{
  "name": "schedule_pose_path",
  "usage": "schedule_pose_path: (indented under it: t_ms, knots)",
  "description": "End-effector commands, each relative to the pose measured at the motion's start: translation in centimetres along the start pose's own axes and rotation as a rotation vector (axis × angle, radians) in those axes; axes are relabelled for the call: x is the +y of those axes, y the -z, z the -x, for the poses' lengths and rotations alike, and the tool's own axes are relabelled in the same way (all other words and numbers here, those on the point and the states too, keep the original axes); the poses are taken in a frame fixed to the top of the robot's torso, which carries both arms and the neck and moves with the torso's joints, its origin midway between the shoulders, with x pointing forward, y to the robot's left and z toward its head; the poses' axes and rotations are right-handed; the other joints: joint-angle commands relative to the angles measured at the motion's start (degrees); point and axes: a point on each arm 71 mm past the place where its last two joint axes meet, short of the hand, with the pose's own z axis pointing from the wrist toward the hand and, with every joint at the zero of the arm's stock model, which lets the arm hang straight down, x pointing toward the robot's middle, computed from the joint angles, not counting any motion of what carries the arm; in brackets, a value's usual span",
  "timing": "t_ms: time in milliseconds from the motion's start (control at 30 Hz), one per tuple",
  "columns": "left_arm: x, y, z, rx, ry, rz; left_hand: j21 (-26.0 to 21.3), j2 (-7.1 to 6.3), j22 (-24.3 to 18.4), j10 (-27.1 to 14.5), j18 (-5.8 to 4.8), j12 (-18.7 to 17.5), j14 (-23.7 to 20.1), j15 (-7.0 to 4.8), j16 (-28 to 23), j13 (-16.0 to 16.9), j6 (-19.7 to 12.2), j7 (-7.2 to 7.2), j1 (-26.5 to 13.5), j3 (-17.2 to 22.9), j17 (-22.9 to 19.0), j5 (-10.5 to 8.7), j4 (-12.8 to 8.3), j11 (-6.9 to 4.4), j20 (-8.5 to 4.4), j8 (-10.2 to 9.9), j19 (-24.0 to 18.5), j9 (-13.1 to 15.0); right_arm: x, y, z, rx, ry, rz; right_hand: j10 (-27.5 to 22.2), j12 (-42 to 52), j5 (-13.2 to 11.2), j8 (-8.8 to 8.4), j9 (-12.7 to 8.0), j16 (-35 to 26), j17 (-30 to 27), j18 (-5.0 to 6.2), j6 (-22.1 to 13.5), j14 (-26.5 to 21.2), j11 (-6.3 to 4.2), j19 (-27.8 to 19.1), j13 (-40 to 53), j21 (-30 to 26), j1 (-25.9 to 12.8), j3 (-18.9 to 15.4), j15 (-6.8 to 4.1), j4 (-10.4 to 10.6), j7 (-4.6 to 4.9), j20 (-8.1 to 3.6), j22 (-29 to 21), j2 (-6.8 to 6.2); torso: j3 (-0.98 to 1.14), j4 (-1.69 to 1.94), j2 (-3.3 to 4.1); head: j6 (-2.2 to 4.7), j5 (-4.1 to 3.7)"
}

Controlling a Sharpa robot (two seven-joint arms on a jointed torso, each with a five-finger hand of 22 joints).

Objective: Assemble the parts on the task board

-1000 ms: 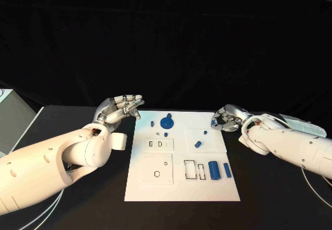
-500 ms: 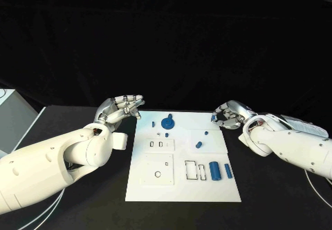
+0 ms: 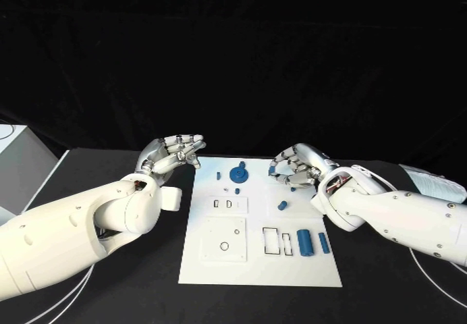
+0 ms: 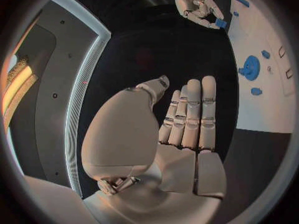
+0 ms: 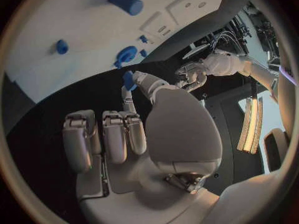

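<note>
The white task board [image 3: 258,270] lies in the middle of the black table. On it are a round blue part [image 3: 238,175], a small blue part [image 3: 282,204] and two blue cylinders [image 3: 304,241] near its right side. My right hand [image 3: 297,165] hovers over the board's far right corner and pinches a small blue part [image 5: 128,79] between thumb and fingertip; the same part [image 4: 221,23] shows in the left wrist view. My left hand [image 3: 173,154] stays just off the board's far left corner, and its fingers [image 4: 190,114] are part open with nothing in them.
Rectangular slots [image 3: 275,241] and a raised square plate [image 3: 223,237] mark the board's near half. A white box [image 3: 19,162] stands at the table's left edge. Cables [image 3: 88,283] run under my left arm.
My right hand has moved left from beside the board to above its far right corner, carrying the small blue part. The left hand has held still.
</note>
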Motion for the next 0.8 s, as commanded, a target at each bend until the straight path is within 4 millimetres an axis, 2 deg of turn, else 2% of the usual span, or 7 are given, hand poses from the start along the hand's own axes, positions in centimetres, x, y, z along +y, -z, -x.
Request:
schedule_pose_path:
  t_ms: [33,233,433,600,800]
  knots:
    - [0.0,-0.1,-0.3,0.016,0.006,-0.003,0.3,-0.04,0.1,-0.3,0.84,0.3,-0.3,0.06,0.3,0.1,-0.4,0.11,-0.7,-0.1,0.0,0.13,-0.3,0.08,0.02,0.2,-0.4,0.1,1.0,0.0,-1.1,0.023,0.022,-0.017,5.9,0.1,0.3,0.46,1.4,0.3,11.9,-0.83,1.3,5.4,-0.44,6.0,15.1,0.3,0.2,0.0,-0.49,-0.2,-1.45,-0.49,15.1,0.37,0.03,-0.04,-0.03,-0.05,0.10]
    - [0.4,-0.3,-0.2,0.011,0.005,0.005,0.3,-0.05,0.1,-0.3,0.84,0.3,-0.3,0.07,0.3,0.1,-0.4,0.11,-0.7,-0.1,-0.1,0.13,-0.3,0.08,0.02,0.2,-0.4,0.1,3.4,-0.1,-3.6,0.079,0.027,-0.006,5.9,0.1,0.2,0.41,1.4,0.3,11.7,-0.83,1.0,5.4,-0.40,6.0,15.1,0.3,0.1,0.0,-0.48,-0.2,-1.37,-0.51,15.1,0.32,0.23,-0.15,-0.27,0.15,0.09]
    - [0.9,-0.4,-0.1,0.003,0.004,0.015,0.3,-0.05,0.1,-0.3,0.84,0.3,-0.3,0.07,0.3,0.1,-0.4,0.11,-0.7,-0.1,-0.1,0.13,-0.3,0.08,0.02,0.2,-0.4,0.1,4.5,-0.2,-5.1,0.110,0.051,-0.005,5.9,0.1,0.2,0.39,1.4,0.2,11.6,-0.83,0.9,5.4,-0.36,6.0,15.1,0.3,0.0,0.0,-0.46,-0.3,-1.32,-0.52,15.1,0.19,0.45,-0.18,-0.86,-0.13,0.24]
    - [1.3,-0.5,0.1,-0.004,0.003,0.022,0.3,-0.06,0.1,-0.3,0.84,0.3,-0.3,0.07,0.3,0.1,-0.4,0.11,-0.7,-0.1,-0.1,0.13,-0.3,0.08,0.02,0.2,-0.4,0.1,5.0,-0.2,-6.2,0.125,0.070,-0.013,5.9,0.1,0.2,0.41,1.4,0.2,11.6,-0.83,0.8,5.4,-0.35,6.0,15.1,0.3,-0.1,0.0,-0.46,-0.3,-1.31,-0.52,15.1,0.12,0.61,-0.18,-1.27,-0.68,0.37]
    - [1.7,-0.7,0.1,-0.007,-0.005,0.029,0.3,-0.09,0.1,-0.3,0.84,0.3,-0.3,0.08,0.3,0.1,-0.4,0.10,-0.8,-0.2,-0.1,0.13,-0.2,0.07,0.02,0.2,-0.4,0.1,5.5,-0.2,-7.9,0.139,0.085,-0.020,5.9,0.1,0.2,0.43,1.4,0.2,11.6,-0.83,0.8,5.3,-0.34,6.0,15.1,0.3,-0.1,0.0,-0.45,-0.3,-1.31,-0.52,15.1,0.07,0.93,-0.31,-1.83,-1.28,0.70]
